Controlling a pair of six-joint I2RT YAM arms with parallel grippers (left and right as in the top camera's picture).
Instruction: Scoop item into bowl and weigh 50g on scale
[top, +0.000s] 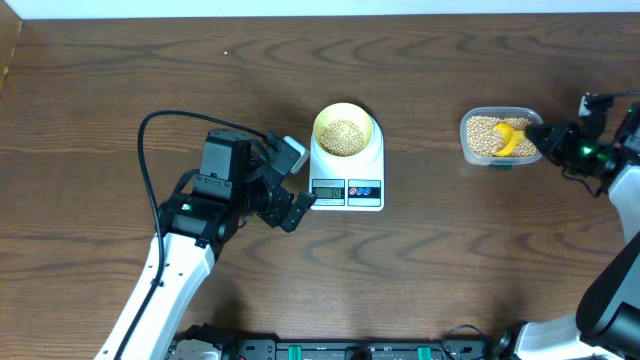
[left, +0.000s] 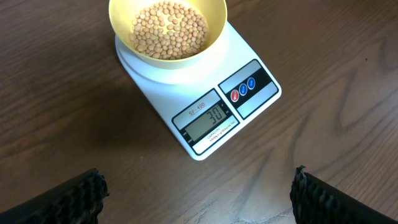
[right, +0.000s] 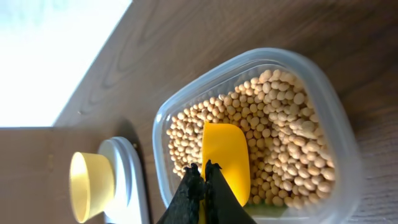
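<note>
The pale yellow bowl sits on the white scale and holds tan beans. The scale display reads 30 in the left wrist view. My left gripper is open and empty, just left of the scale's front, with the bowl ahead of it. My right gripper is shut on the handle of the yellow scoop, whose head rests in the beans inside the clear tub. The scoop looks empty.
The clear tub of beans stands at the right of the wooden table. A black cable loops over the left arm. The table's far edge runs along the top of the overhead view.
</note>
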